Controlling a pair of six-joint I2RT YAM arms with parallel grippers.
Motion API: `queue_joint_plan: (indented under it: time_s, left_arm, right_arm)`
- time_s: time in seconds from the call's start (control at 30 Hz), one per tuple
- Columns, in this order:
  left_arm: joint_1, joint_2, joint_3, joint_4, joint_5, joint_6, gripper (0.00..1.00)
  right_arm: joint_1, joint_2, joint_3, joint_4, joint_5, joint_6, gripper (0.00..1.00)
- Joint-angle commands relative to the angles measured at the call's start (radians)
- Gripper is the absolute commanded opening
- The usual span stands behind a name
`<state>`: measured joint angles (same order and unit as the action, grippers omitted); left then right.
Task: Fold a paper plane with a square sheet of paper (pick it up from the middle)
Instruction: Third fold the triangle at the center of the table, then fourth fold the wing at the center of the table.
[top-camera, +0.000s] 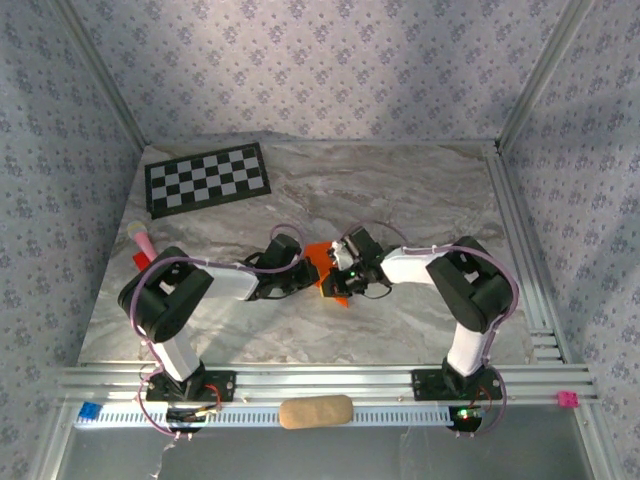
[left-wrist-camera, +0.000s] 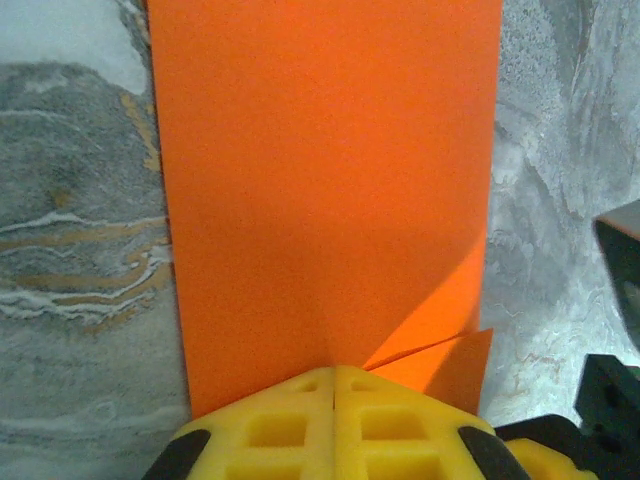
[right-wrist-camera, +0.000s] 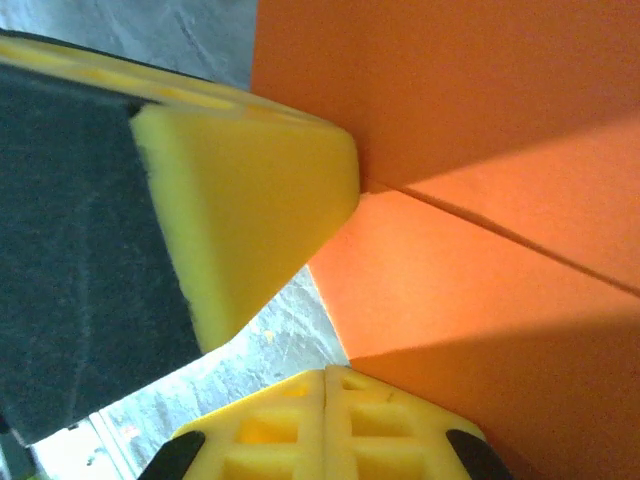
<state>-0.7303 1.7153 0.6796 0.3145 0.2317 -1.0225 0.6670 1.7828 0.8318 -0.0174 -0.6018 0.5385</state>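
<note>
The paper (top-camera: 322, 258) is lying on the bench (top-camera: 420, 200) between the two end effectors and is being borne upon from both sides.

**Left end effector** (left-wrist-camera: 333, 388): it is being held clenched, the jaws meeting along the centre line with no gap. The paper is extending straight ahead of its tips as a flat band, with bare bench showing to either side. Just right of the tips, a folded flap (left-wrist-camera: 445, 360) is lying over the lower layer, its edge running obliquely away.

**Right end effector** (right-wrist-camera: 325, 395): it is likewise being held clenched, with its tips set at the paper. Just ahead of it and to its left, a finger of the left end effector is being pushed against the fold line where the flap meets the main layer.

**Grip:** whether paper is being nipped between either pair of jaws cannot be told. The closed tips are judged to be serving as pressing tools rather than as clamps.

**Reason for the arrangement:** closed jaws are judged to be giving a narrow, firm edge for bearing on a crease. Opposed contact is probably being used so that the thin sheet is not dragged across the bench while the fold is being set.

**Progress:** an early fold is judged to be in hand, as no pointed dart is yet being shown.
</note>
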Motion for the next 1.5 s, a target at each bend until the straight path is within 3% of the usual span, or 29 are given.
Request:
queue_joint_plan:
  time_s: [0.0,0.43,0.53,0.77,0.97,1.2,1.47]
  left_arm:
    - [0.009,0.020,-0.025,-0.082,-0.035,-0.002,0.07]
    - [0.015,0.018,-0.028,-0.094,-0.041,0.004,0.06]
    - [0.015,0.017,-0.034,-0.090,-0.040,0.004,0.06]
    - [0.017,0.006,-0.043,-0.089,-0.054,0.000,0.06]
    - [0.016,0.005,-0.038,-0.101,-0.052,0.007,0.06]
    - [0.019,0.006,-0.035,-0.104,-0.049,0.007,0.06]
    - [0.020,0.005,-0.028,-0.095,-0.027,-0.001,0.06]
  right_arm:
    - [-0.015,-0.003,-0.054,0.010,0.021,0.004,0.02]
    - [-0.092,-0.186,-0.244,0.018,-0.066,-0.011,0.03]
    - [-0.095,-0.224,-0.220,0.005,-0.076,-0.008,0.04]
    - [-0.058,-0.140,-0.090,-0.034,-0.068,-0.031,0.04]
    - [-0.059,-0.103,-0.154,-0.014,-0.035,-0.034,0.04]
    - [-0.091,-0.213,-0.301,0.006,-0.048,-0.042,0.04]
    - [-0.140,-0.330,-0.286,-0.086,-0.035,-0.080,0.06]
